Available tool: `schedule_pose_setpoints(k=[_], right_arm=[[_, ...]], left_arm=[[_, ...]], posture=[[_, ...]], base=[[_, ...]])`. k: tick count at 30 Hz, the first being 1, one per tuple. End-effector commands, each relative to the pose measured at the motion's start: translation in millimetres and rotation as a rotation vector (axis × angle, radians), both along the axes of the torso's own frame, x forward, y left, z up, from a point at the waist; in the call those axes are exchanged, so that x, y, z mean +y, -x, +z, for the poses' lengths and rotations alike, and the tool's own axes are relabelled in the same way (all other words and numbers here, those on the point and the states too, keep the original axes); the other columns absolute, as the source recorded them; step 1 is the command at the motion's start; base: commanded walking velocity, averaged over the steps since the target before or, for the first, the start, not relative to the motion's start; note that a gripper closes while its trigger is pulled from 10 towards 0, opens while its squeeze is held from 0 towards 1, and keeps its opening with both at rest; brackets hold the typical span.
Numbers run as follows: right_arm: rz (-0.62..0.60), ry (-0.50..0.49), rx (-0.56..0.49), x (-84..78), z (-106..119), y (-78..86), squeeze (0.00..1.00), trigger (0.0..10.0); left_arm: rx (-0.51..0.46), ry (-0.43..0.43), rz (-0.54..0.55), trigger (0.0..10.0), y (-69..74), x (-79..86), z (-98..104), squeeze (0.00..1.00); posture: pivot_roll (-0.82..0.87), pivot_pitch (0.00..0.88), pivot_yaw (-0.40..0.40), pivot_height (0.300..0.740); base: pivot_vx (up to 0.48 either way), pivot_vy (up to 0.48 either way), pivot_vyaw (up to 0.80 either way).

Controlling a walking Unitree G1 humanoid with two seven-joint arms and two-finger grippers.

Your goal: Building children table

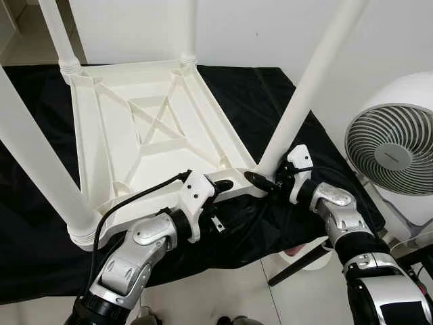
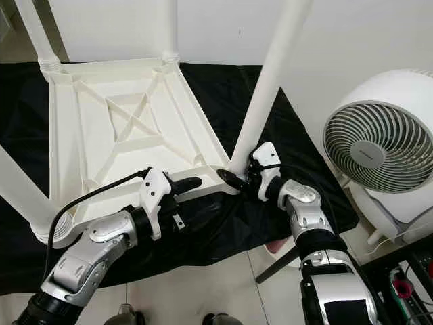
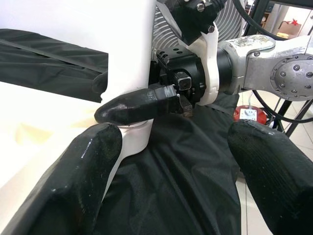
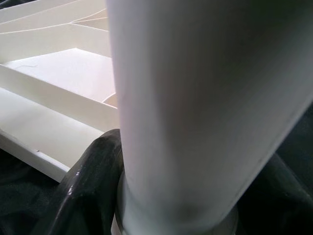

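2 grippers [image 1: 260, 181] [image 1: 226, 185] flank table leg [image 1: 306, 91].

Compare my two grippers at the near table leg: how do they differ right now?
The right gripper grips the base of the near right leg; the left gripper is open beside that corner, holding nothing. The right reaches from the fan side, the left along the tabletop's near edge. Both have black fingers.

Inverted white children's table [image 1: 135, 128] on black cloth [image 1: 270, 101]. Right end effector [image 1: 267, 181] clamped on leg [image 1: 308, 88] base; left end effector [image 1: 223, 186] at table's near edge. Fan [image 1: 396, 145] alongside.
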State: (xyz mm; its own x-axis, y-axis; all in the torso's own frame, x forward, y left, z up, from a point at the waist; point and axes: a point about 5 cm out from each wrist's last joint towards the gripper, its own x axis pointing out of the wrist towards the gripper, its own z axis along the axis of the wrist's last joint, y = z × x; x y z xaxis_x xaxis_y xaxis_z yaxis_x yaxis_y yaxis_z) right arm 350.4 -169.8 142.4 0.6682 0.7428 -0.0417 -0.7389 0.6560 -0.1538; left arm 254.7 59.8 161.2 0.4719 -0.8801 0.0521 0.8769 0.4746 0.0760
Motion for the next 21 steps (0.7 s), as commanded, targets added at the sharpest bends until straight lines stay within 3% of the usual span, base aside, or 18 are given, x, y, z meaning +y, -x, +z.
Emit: schedule_pose_setpoints(k=[1,8,9,19,21], right_arm=[[-0.004,-0.021,-0.021,-1.6,4.6,-1.4,0.00,0.0],[-0.015,-0.012,-0.032,-1.6,6.1,-3.0,0.00,0.0],[-0.017,-0.005,-0.031,-1.6,5.8,-3.2,0.00,10.0],[-0.103,0.003,-0.006,7.0,-2.2,-3.7,0.00,10.0],[-0.189,0.002,0.012,13.8,-6.7,-4.3,0.00,10.0]], left_arm=[[0.002,-0.017,-0.005,10.0,-0.4,-0.7,-1.9,0.00],[-0.001,-0.018,-0.004,10.0,-0.7,-0.4,-1.3,0.00],[-0.002,-0.018,-0.004,10.0,-0.5,-0.3,-1.2,0.00],[0.002,-0.019,-0.003,10.0,1.5,0.3,-1.8,0.00],[0.005,-0.019,-0.001,10.0,2.9,0.9,-2.4,0.00]], posture=[[0.07,0.079,-0.075,0.740],[0.07,0.076,-0.074,0.740],[0.07,0.077,-0.073,0.740],[0.07,0.087,-0.078,0.740],[0.08,0.095,-0.082,0.740]], base=[[0.000,0.000,0.00],[0.000,0.000,0.00],[0.000,0.000,0.00],[0.000,0.000,0.00],[0.000,0.000,0.00]])
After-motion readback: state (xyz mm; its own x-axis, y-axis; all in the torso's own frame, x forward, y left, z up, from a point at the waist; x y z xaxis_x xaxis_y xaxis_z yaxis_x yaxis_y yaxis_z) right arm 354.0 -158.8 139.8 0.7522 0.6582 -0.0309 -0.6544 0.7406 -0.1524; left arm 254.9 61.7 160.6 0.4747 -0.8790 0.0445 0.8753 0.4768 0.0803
